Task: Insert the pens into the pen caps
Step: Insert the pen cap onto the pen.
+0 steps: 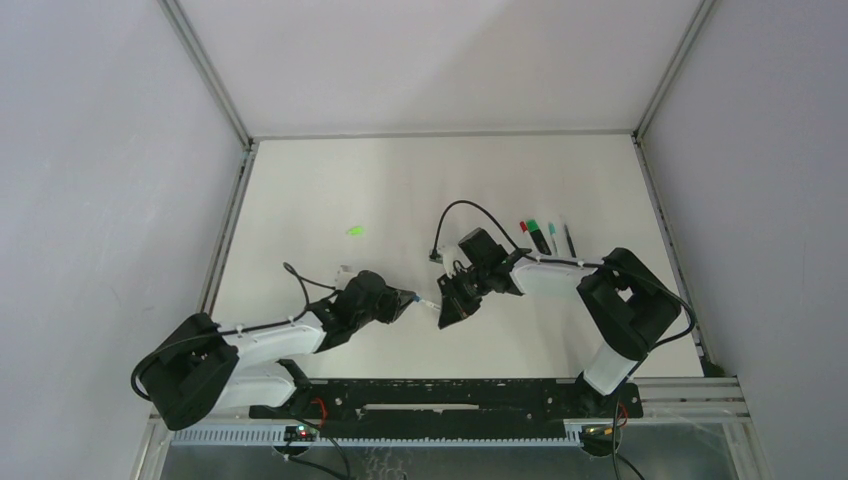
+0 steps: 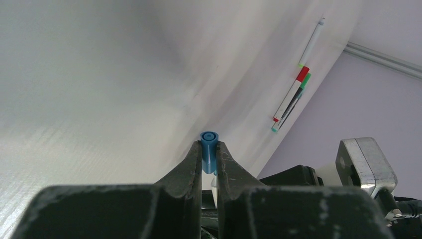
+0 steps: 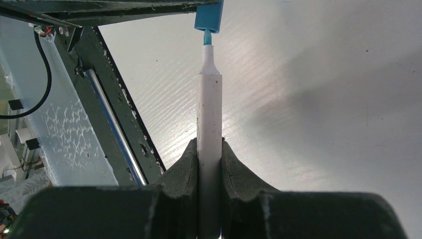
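Above the middle of the bench (image 1: 400, 180), the left tool (image 2: 209, 149) is clenched on a blue cap (image 2: 209, 138) and the right tool (image 3: 209, 149) grasps a white pen (image 3: 209, 104) whose blue tip sits at the cap's open end, while other pens (image 1: 545, 237) lie together at the far right.

Bright, diffuse light — soft shadows and pale glare on the table (image 2: 99, 74); the 2 wrist views slightly soft.

The left arm (image 1: 270, 335) and right arm (image 1: 560, 275) stretched low over the table (image 1: 330, 190), meeting near its front middle. The left pincer (image 2: 209, 149) clamped a blue cap (image 2: 209, 142); the right pincer (image 3: 209, 152) clamped a white pen (image 3: 209, 99).
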Tool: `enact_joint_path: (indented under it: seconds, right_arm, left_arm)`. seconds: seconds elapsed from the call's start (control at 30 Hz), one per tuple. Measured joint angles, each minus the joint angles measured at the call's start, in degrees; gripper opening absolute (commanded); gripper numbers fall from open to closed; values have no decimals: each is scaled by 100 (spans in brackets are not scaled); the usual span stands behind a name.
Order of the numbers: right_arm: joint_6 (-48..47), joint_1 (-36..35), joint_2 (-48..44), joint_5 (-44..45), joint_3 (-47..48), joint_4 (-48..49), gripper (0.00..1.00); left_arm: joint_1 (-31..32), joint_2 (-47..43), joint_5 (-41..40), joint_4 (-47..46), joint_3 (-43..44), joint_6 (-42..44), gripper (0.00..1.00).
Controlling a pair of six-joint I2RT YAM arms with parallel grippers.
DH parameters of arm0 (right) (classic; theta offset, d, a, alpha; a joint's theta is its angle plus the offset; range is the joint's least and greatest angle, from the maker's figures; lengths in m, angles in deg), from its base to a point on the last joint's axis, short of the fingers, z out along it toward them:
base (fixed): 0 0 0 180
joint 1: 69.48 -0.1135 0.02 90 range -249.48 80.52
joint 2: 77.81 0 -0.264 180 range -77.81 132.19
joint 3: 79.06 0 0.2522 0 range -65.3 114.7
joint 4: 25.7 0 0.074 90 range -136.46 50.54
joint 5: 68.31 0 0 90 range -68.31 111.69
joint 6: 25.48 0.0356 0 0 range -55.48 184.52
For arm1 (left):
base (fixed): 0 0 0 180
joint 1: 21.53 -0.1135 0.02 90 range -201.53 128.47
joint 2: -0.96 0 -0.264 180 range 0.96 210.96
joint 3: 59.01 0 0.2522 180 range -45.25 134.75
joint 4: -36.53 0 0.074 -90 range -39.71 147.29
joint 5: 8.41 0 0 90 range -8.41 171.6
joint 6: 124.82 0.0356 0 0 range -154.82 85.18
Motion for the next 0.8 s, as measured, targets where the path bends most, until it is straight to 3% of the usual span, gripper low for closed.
enact_joint_path:
  seconds: [0.8]
  right_arm:
    - [-11, -9, 22, 0, 52, -96, 0]
  left_arm:
    - [4, 59, -22, -168, -22, -142, 0]
